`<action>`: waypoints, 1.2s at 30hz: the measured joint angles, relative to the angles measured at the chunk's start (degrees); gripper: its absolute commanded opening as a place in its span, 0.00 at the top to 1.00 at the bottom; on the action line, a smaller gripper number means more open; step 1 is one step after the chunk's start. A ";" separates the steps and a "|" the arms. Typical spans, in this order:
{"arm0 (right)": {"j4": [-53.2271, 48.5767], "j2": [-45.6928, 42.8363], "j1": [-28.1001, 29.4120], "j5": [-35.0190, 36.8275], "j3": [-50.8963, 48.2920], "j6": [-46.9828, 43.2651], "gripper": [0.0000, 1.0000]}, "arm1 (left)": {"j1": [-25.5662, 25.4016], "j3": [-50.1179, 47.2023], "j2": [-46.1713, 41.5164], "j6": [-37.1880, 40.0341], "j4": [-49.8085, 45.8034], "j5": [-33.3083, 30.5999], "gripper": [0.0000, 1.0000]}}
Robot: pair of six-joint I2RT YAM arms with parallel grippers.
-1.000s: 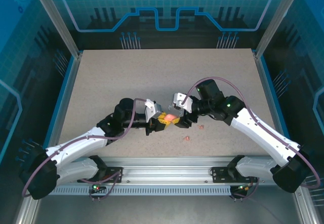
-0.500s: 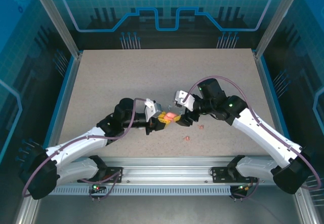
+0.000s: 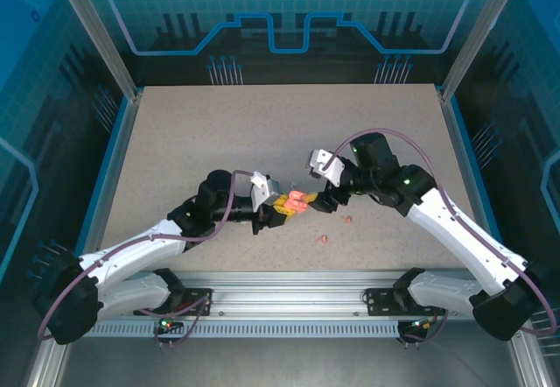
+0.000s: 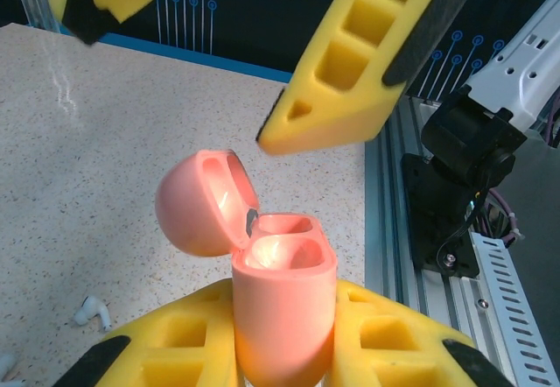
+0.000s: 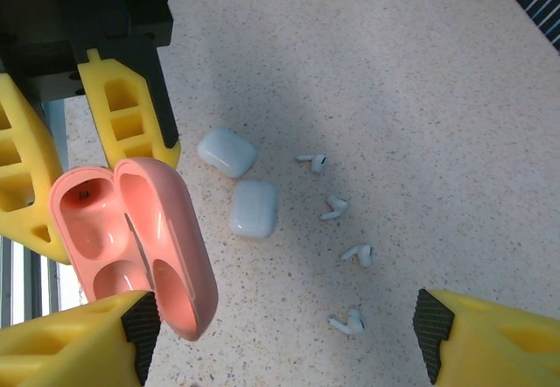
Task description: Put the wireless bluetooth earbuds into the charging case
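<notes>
The left end effector point(image 4: 284, 339) is pressed onto the body of the pink charging case point(image 4: 282, 295), one yellow finger on each side, and holds it upright above the surface point(image 3: 219, 133). The case's lid point(image 4: 197, 203) is swung open to one side, and both sockets inside look unfilled.

The right end effector point(image 5: 280, 339) hangs just across from it with its fingers point(image 5: 490, 339) spread wide and nothing between them. In the left wrist view one of these fingers hovers just above the open lid; whether it touches the lid cannot be told.

Four white earbuds point(image 5: 333, 207) lie in a loose row on the surface under the right end effector, in the gap between its spread fingers as its own camera sees them, each apart from the next. Two closed white cases point(image 5: 254, 207) lie side by side between that row and the held case.

Two pink earbuds point(image 3: 348, 220) lie on the surface near the right end effector, on the side towards the arm bases, close to each other but not touching. Neither end effector holds an earbud.
</notes>
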 measured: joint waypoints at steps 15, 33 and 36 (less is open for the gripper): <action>-1.18 -10.23 -11.85 15.78 -10.40 33.42 0.11 | -0.20 -5.27 -5.64 -3.41 6.60 -3.89 0.95; -0.57 0.68 -11.89 16.11 -26.58 60.70 0.46 | -0.33 -5.46 -8.90 -4.46 7.82 -4.37 0.95; 1.79 2.49 -11.89 16.33 -27.43 61.94 0.51 | -0.33 -5.57 -9.25 -4.52 7.80 -4.42 0.95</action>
